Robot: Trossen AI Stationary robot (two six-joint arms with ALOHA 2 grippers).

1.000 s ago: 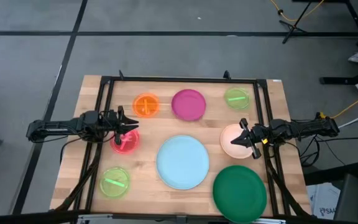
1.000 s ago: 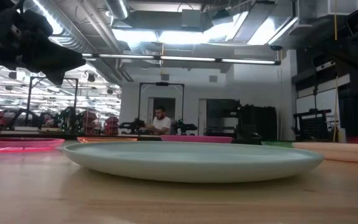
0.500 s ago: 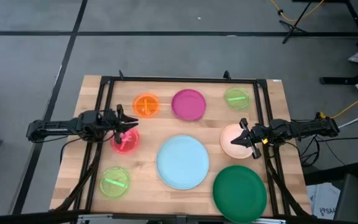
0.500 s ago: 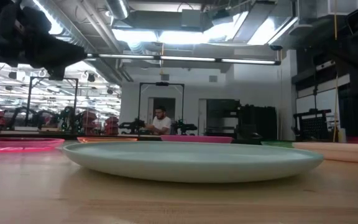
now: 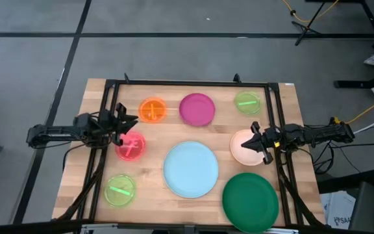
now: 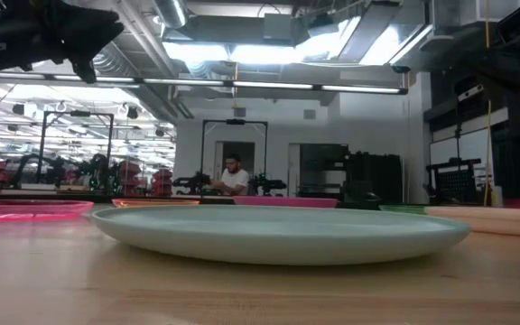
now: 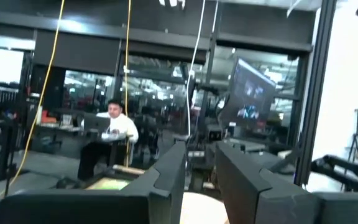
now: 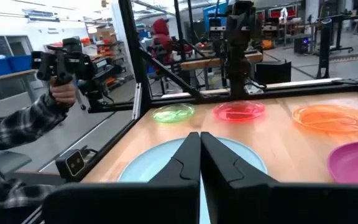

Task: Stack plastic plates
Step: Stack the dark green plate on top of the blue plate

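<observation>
1. Since the earlier frame, the left hand [image 5: 123, 123] has risen and tilted up and now sits at the upper-left rim of the pink-red plate [image 5: 130, 147] rather than over it; its fingers stand apart with nothing between them.
2. None of the plates is stacked yet. All eight lie singly on the table [image 5: 289, 117]: light blue plate [image 5: 191, 169] at centre, dark green plate [image 5: 250, 201] at lower right, magenta plate [image 5: 197, 108] at upper centre, orange plate [image 5: 152, 109] to its left, one lime green plate [image 5: 247, 102] at upper right, another lime green plate [image 5: 119, 190] at lower left.
3. The peach plate [image 5: 245, 147] lies right of centre, close beside the light blue one. The right hand [image 5: 257, 139] is over its right side, fingers pressed together in the right wrist view and gripping nothing.
4. To do this step well, I judge the right hand must part its fingers, come down at the peach rim and pinch only the edge, since these shallow plates give little else to hold.
5. A good base seems to be a large plate, with medium ones next and small ones last, each set down centred so it nests.
6. A person's sleeved arm [image 8: 17, 124] holding a controller shows beyond the table in the right wrist view.
</observation>
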